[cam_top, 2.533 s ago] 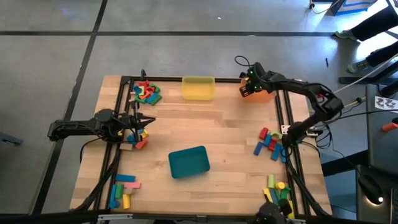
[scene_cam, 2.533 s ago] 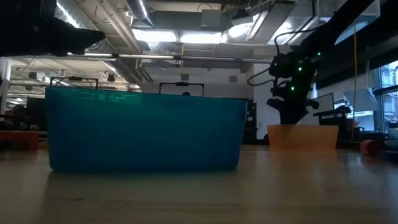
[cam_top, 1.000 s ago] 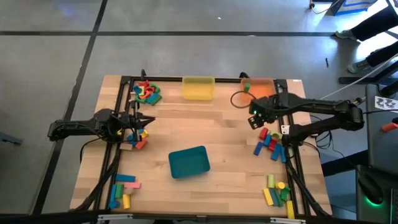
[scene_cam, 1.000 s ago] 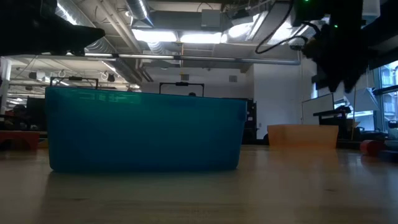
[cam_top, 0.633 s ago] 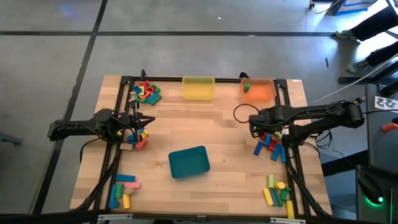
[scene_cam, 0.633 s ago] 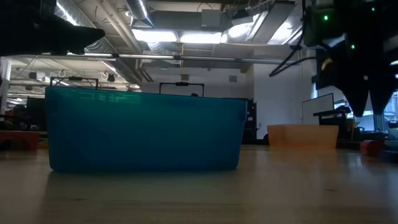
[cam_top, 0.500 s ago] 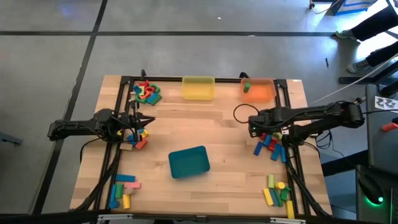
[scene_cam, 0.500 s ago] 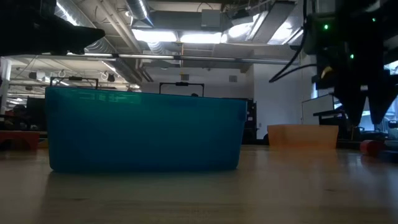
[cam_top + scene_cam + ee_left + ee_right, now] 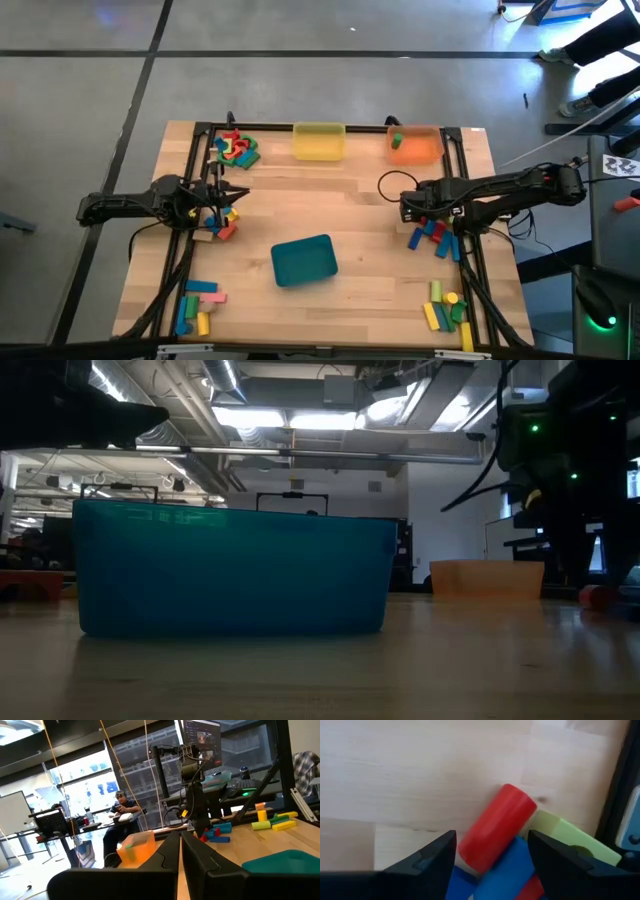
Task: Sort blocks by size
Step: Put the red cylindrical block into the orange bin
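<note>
Wooden table point(image 9: 350, 215) seen from above, with three trays on it: a yellow tray point(image 9: 319, 141) and an orange tray point(image 9: 416, 145) along the far edge, a teal tray point(image 9: 303, 260) near the middle; I judge the sorting barely begun, since only the orange tray shows a piece, one green, while the other two look empty; blocks lie in five loose piles at the table's edges: far left point(image 9: 234, 147), mid left point(image 9: 221, 222), near left point(image 9: 197, 304), mid right point(image 9: 432, 232) and near right point(image 9: 446, 308); my right arm reaches in low from the right side, its claw point(image 9: 412, 207) released and pointing down over the mid-right pile; its wrist view shows the spread fingers on either side of a red cylinder point(image 9: 497, 827) lying on blue pieces, not yet touching it; my left arm waits at the left edge, its claw point(image 9: 222, 195) clenched and holding nothing, just beside the mid-left pile.
</note>
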You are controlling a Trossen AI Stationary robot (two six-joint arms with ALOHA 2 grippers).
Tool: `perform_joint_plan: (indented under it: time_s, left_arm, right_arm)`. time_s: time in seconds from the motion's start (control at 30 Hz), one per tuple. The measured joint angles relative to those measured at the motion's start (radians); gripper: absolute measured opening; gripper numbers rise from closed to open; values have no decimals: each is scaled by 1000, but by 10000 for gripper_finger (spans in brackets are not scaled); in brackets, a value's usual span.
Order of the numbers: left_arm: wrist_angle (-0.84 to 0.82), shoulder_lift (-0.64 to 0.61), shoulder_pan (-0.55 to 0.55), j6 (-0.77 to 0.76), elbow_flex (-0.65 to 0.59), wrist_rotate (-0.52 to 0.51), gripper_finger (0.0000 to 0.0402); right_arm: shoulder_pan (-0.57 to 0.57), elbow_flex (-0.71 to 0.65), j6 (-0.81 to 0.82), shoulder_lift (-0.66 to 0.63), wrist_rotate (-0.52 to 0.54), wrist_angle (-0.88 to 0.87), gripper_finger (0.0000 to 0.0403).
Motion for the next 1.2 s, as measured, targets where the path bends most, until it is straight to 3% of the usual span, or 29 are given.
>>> perform_joint_plan:
  time_s: [0.4, 0.6, 0.7, 0.93, 1.2]
  left_arm:
    - [-1, 0, 0, -6, 0, 0, 5]
    - [-2, 0, 0, -6, 0, 0, 5]
    - [-2, 0, 0, -6, 0, 0, 5]
    - [-2, 0, 0, -6, 0, 0, 5]
    - [-2, 0, 0, -6, 0, 0, 5]
  right_arm:
    - [0, -116, 6, -1, 18, 172, 248]
    - [0, -123, 1, -2, 28, 177, 246]
    - [0, -124, -25, -2, 35, 184, 227]
    - [0, -124, -83, -1, 43, 197, 138]
    - [0, -122, -186, 0, 86, 197, 138]
